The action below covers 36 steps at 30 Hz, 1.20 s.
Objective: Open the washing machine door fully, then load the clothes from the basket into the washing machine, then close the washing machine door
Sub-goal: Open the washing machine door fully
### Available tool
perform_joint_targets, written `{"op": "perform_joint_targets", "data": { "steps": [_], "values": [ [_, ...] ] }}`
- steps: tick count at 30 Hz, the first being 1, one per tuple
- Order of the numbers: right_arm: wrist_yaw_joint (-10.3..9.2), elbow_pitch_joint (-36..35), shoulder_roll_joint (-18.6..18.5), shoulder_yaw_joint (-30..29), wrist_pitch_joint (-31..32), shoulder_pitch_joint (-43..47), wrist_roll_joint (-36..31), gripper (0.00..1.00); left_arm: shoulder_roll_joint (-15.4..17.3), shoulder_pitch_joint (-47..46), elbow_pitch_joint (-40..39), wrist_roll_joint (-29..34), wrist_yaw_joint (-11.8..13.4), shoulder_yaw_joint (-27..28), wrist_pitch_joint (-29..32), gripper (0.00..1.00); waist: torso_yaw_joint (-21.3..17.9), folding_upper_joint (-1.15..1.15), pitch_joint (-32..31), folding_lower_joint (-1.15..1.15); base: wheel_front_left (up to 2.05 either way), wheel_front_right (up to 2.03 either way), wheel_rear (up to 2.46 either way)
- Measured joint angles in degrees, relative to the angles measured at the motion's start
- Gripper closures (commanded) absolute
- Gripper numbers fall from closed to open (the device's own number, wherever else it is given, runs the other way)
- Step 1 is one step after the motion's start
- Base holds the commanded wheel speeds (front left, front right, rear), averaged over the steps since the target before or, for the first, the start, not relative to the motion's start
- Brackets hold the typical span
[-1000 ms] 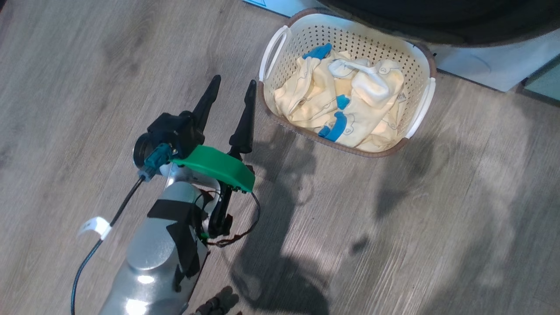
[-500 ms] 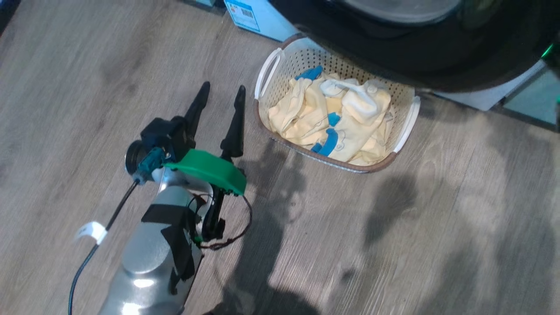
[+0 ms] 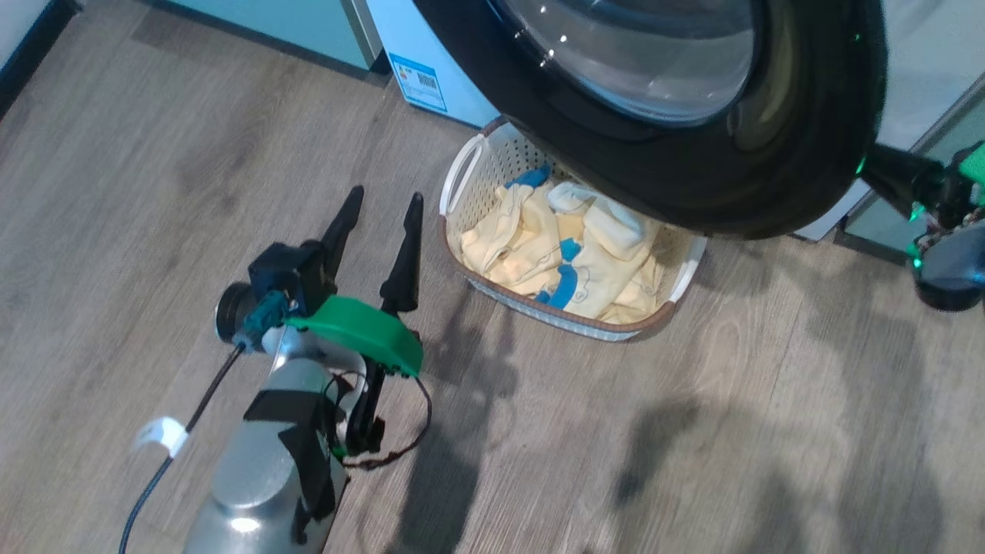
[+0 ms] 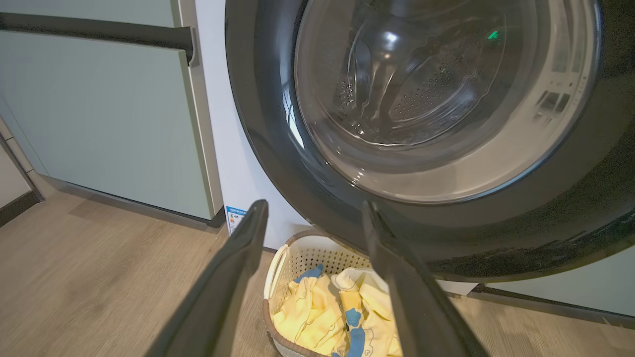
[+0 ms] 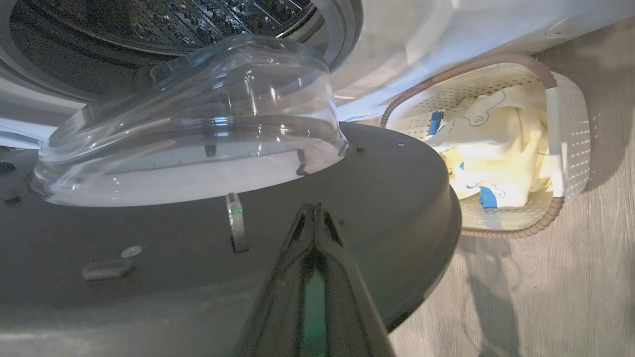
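- Wood-grain grey-brown plank floor [image 3: 115, 192] lay under everything, with pale green flat-fronted cabinets [image 3: 262, 23] at 11 o'clock in the head view.
- Left gripper [image 3: 385, 195], two long dark fingers on a silver forearm with a green plastic cover, hung above the floor at 9 o'clock of the basket, just beside it and apart from it. Its fingers were spread with nothing between them and pointed toward 12 o'clock.
- In the left wrist view those spread fingers [image 4: 233, 267] framed the basket and the lower arc of the door.
- Big white front-loading washing machine [image 3: 462, 100], with a small blue label [image 3: 419, 81] low on its front, stood at 12 o'clock.
- Small rectangular cream perforated plastic basket [image 3: 608, 329], with a brown rim and white side handles, sat on the floor at the machine's foot, its far end under the door.
- Pale yellow soft garments with blue trim [image 3: 569, 265] lay heaped inside the basket.
- Large round glossy black door [image 3: 692, 185] with a clear bulging glass bowl [image 3: 639, 54] was swung out from the opening and overhung the basket. The right wrist view showed the perforated steel drum [image 5: 173, 20] beyond the bowl.
- Right gripper [image 3: 873, 165] met the door's rim at 3 o'clock. In the right wrist view its dark fingers [image 5: 297, 258] were pressed together, tips over the door's black inner face.
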Motion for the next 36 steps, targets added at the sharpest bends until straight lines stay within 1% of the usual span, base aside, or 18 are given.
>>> {"op": "perform_joint_targets", "data": {
  "steps": [15,31,36],
  "values": [
    [0.00,-1.78,2.85,2.53,2.56,5.78,0.02,1.00,0.04,2.53,0.86,1.30,-1.26,1.90,0.00,0.00,-0.75,0.00,-3.94,0.00,0.00,0.00,0.00],
    [0.00,-5.30,6.68,5.83,5.04,11.35,0.60,1.00,0.05,4.66,1.47,2.30,-1.85,3.41,0.00,0.00,-1.79,0.00,-7.58,0.00,0.00,0.00,0.00],
    [0.00,-5.80,7.36,6.69,5.43,12.57,0.73,1.00,0.07,6.06,1.72,2.76,-1.87,3.70,0.00,0.00,-2.08,0.00,-8.40,0.00,0.00,0.00,0.00]
  ]
}}
